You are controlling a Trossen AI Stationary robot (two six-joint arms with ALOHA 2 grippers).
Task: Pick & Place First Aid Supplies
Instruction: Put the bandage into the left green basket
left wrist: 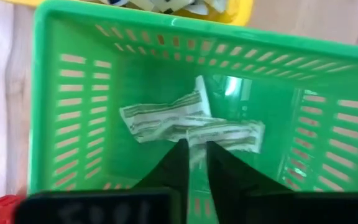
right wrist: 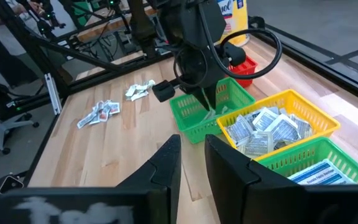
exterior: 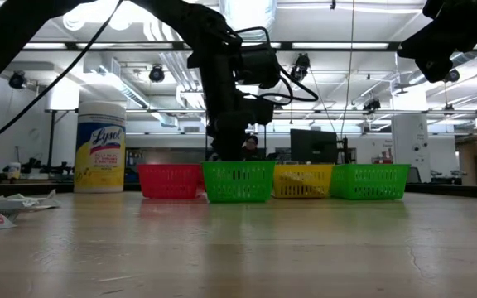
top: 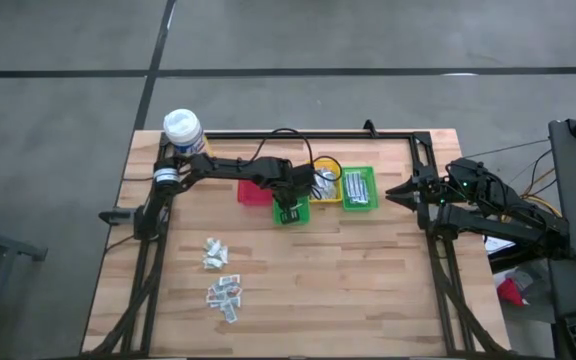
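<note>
My left gripper (left wrist: 194,163) hung inside the front green bin (left wrist: 61,93), fingers a narrow slit apart, pinching nothing, just above two pale sachets (left wrist: 191,121) on its floor. My right gripper (right wrist: 192,163) waited above the table's right side, fingers slightly spread, empty. Loose packets (top: 223,292) lay on the table (top: 368,280).

left arm (top: 230,167): matte black jointed links, silver-and-blue band near its base, black cable looping above the wrist | right arm (top: 498,212): same black build, small green light, loose cables trailing | fingers (left wrist: 178,163): dark, tapered wedge blades
</note>
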